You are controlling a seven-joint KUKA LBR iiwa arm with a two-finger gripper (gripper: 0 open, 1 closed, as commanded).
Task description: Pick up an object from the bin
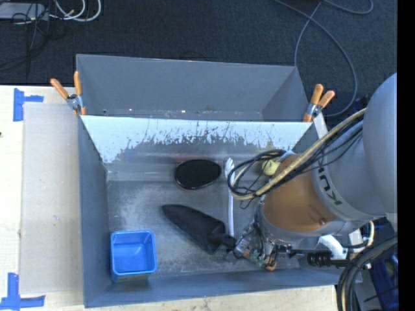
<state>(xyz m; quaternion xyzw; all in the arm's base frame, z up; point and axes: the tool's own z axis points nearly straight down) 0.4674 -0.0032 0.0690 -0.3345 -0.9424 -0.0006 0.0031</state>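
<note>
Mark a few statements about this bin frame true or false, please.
1. A blue square plastic tray sits in the near-left corner of the grey metal bin. True.
2. A black oval disc lies near the far wall. True.
3. The gripper is low at the bin's near right, by the wider end of a black tapered piece. True.
4. The disc touches the tray. False: they lie well apart.
5. The tapered piece stands upright. False: it lies flat on the bin floor, its point toward the left.
</note>
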